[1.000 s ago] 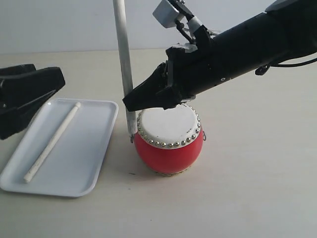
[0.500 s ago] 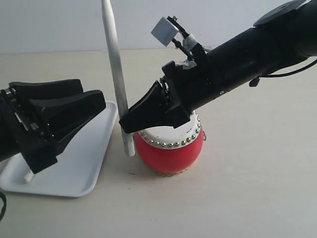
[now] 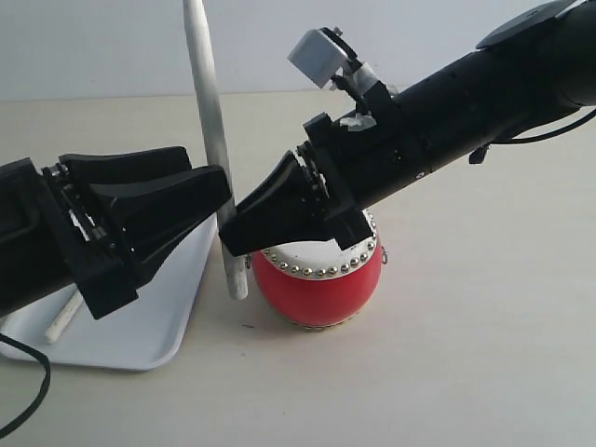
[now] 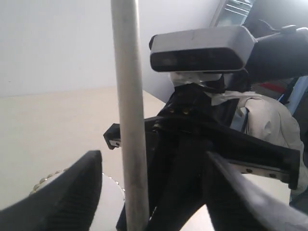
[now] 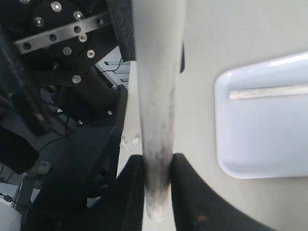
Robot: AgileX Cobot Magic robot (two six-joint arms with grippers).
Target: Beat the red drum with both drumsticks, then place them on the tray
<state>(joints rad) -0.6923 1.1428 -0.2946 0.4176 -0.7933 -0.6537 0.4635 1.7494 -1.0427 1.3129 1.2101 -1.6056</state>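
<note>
Red drum: stands upright on the desk, just right of the tray. Its skin top is largely hidden under the right arm reaching over it.
Held drumstick: nearly upright, with its lower tip down beside the drum's left flank, between drum and tray.
Right fingers: clamped on that stick near its lower end. The right wrist view shows both of them pressing the shaft.
Left fingers: partly open, tips at the stick's middle. In the left wrist view the shaft stands in the gap, but whether they touch it cannot be told.
Likely reason: the tray lies on the left arm's side, so the upright hold looks like an offer for a handover.
Second drumstick: lies flat in the tray, mostly hidden behind the left arm.
Count: one drum, one tray, two drumsticks, two sets of fingers.
</note>
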